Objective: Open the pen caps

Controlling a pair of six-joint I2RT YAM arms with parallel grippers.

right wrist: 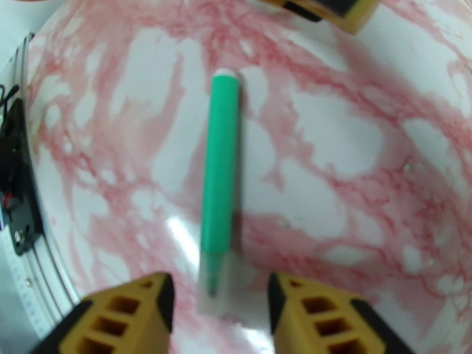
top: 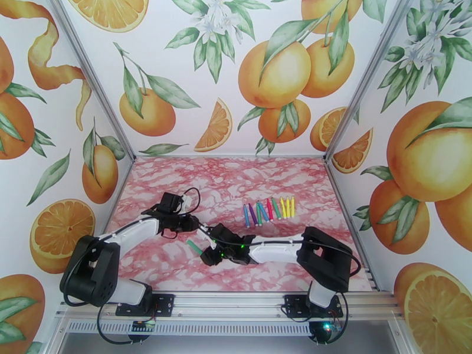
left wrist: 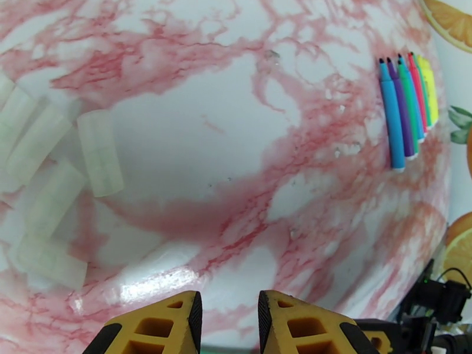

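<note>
1. Right gripper (right wrist: pixel 218 302), fingers spread, straddles a green pen's (right wrist: pixel 219 166) tip on the desk (right wrist: pixel 354 172); a blurred clear cap (right wrist: pixel 211 288) seems to cover it.
2. Left gripper (left wrist: pixel 229 305) stands narrowly parted, empty; loose clear caps (left wrist: pixel 100 151) lie ahead-left, uncapped pens (left wrist: pixel 407 107) ahead-right.

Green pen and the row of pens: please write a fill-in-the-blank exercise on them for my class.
1. The pen lying alone between the fingers of the right tool is ____.
2. In the left wrist view, the row of pens starts at its left end with a ____ one.
3. The right tool's jaws stand ____, clear of the pen.
Missing words: green; blue; open.
</note>
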